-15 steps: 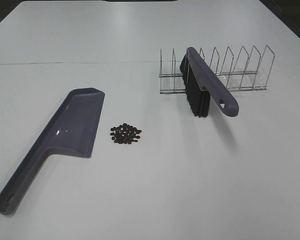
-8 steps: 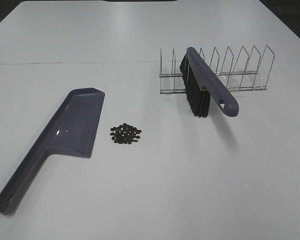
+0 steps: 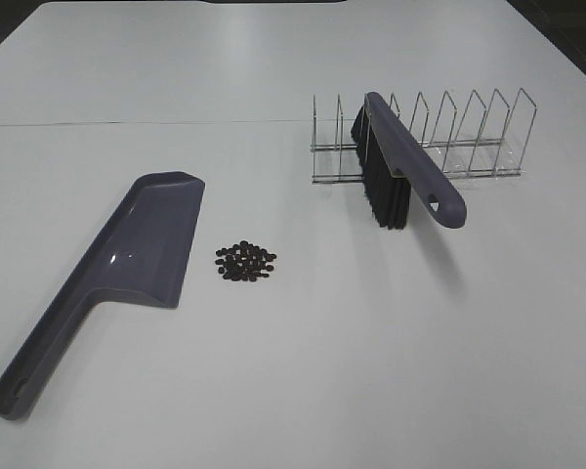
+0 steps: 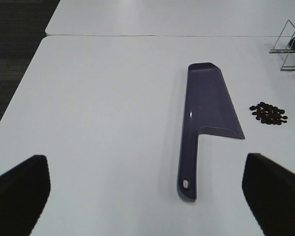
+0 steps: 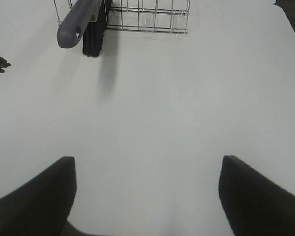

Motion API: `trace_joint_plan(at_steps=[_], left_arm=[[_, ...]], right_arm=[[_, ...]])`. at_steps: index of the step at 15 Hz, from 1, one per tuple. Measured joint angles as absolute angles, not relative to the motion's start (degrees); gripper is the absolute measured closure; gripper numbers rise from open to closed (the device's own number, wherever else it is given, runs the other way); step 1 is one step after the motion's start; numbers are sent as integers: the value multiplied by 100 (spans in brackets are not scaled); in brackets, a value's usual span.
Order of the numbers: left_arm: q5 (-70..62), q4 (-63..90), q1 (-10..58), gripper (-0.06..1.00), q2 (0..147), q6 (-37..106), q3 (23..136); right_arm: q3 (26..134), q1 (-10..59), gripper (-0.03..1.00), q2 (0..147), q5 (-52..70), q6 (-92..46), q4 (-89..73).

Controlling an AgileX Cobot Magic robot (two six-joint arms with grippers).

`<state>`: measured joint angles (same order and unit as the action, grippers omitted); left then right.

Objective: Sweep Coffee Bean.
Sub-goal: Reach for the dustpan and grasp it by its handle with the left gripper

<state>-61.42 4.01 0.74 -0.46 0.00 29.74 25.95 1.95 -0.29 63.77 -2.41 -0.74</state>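
Nothing was held: the left gripper point(image 4: 146, 192) had its fingers spread wide over bare table point(image 3: 371, 371), and the right gripper point(image 5: 147, 196) was parted and empty too. Seen from the high camera, the coffee bean point(image 3: 245, 262) pile sat in a tight cluster just off the dustpan point(image 3: 137, 244), at its 3 o'clock. The dustpan's long axis ran 7 to 1 o'clock, handle nearest the left arm. The brush point(image 3: 410, 176) leaned in the wire rack point(image 3: 469, 147) at 2 o'clock from the beans, handle end pointing to 5 o'clock, so the right arm looked closer for that pick.
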Motion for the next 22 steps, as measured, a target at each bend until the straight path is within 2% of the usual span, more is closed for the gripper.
trace_joint_plan(at_steps=[11,16,22], left_arm=[[-6182,395,74,-4,218,0,2985],[-6961,332,74,-2,2469,0,3759],[-6658,275,172,-2,5472,796,4217]], right_arm=[[2595,195,27,-29,6377,-235,-80],[2595,195,27,-29,6377,-235,-80],[2595,195,27,-29,6377,-235,-80]])
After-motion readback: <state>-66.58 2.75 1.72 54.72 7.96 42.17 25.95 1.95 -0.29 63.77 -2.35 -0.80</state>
